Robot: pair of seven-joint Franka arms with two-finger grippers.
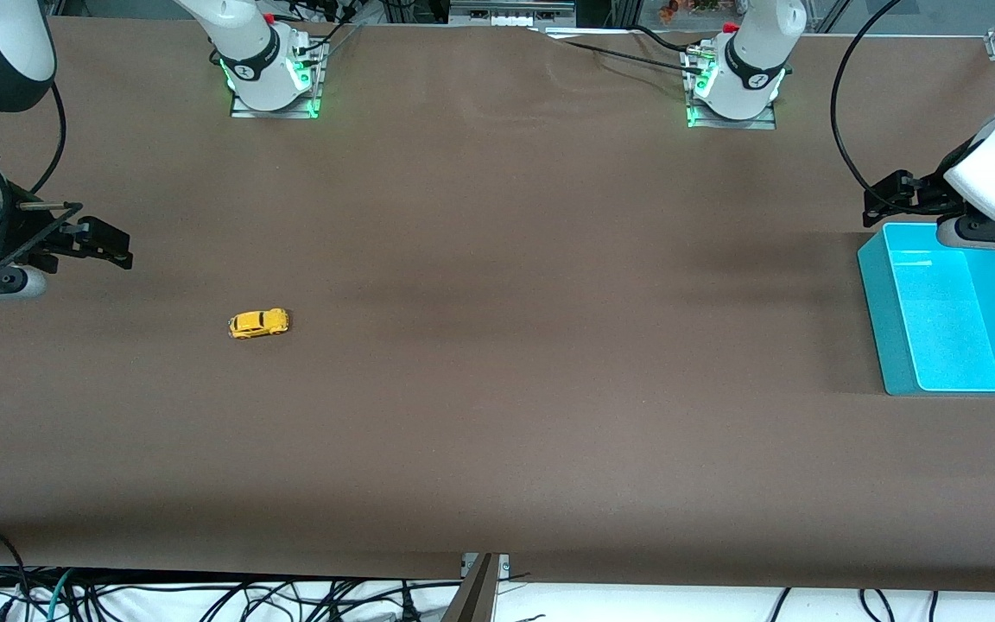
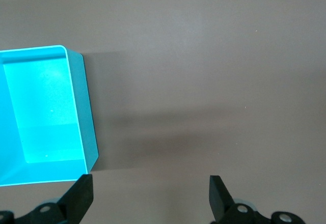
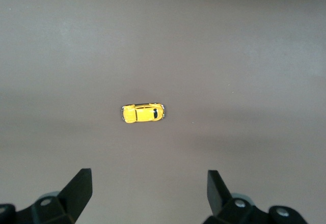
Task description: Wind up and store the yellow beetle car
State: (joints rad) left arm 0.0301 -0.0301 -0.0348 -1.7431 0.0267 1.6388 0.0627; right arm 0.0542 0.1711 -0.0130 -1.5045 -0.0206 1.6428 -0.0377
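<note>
The yellow beetle car (image 1: 258,323) stands on its wheels on the brown table, toward the right arm's end. It also shows in the right wrist view (image 3: 143,113). My right gripper (image 1: 117,246) hangs open and empty in the air beside the car, at the right arm's edge of the table; in its wrist view (image 3: 149,186) the car lies ahead of the fingertips, apart from them. My left gripper (image 1: 879,206) is open and empty in the air by the teal bin (image 1: 882,320). In the left wrist view (image 2: 151,188) one fingertip is just outside the bin's corner (image 2: 86,112).
The teal bin is empty and stands at the left arm's end of the table. The two arm bases (image 1: 273,78) (image 1: 735,86) stand along the table's edge farthest from the front camera. Cables hang below the near edge.
</note>
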